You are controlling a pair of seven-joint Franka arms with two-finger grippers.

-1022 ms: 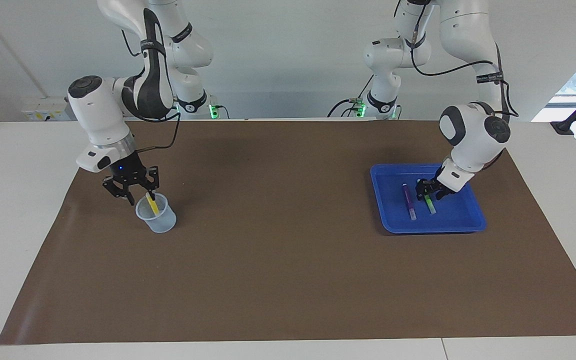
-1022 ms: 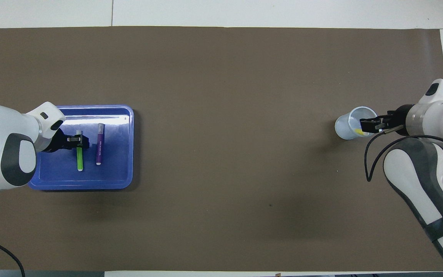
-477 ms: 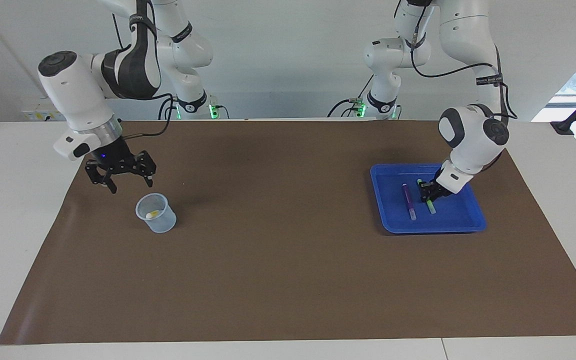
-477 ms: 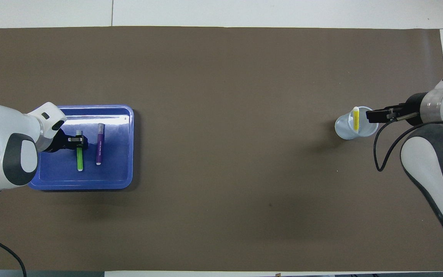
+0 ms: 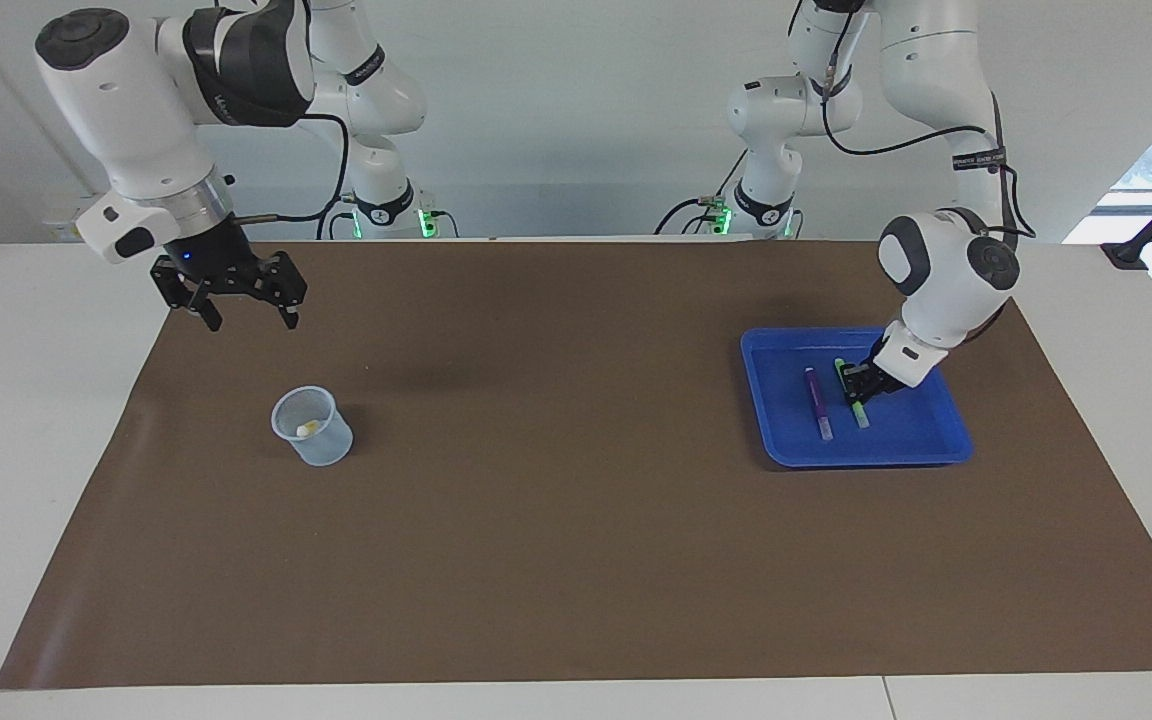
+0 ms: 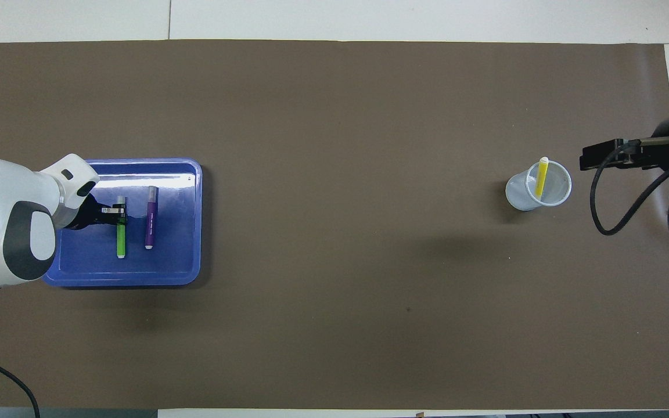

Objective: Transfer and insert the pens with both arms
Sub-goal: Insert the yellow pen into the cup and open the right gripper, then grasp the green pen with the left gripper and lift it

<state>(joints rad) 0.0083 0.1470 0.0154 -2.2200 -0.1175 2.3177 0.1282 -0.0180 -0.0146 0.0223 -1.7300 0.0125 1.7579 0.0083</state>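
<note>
Clock directions are read from above, with 12 o'clock pointing away from the robots. The right end effector [image 5: 251, 320] hangs in the air over the brown mat [image 6: 334, 290] at its 3 o'clock end. Its fingers are spread wide apart and hold nothing.

On the mat near that end stands a clear cup [image 6: 520, 197]. The yellow pen [image 6: 541, 177] is inside it, leaning on the rim with its pale tip sticking out above.

At the mat's 9 o'clock end a blue tray [image 6: 195, 174] sits flat. The green pen [image 6: 120, 241] and the purple pen [image 6: 150, 220] lie in it side by side but apart, both along the 12-to-6 line, with the purple pen at 3 o'clock of the green one.

The left end effector [image 5: 854, 388] is down in the tray, its fingers clamped on the green pen near one end. That pen lies on the tray floor. The purple pen is untouched. The white tabletop [image 5: 36, 450] shows around the mat.
</note>
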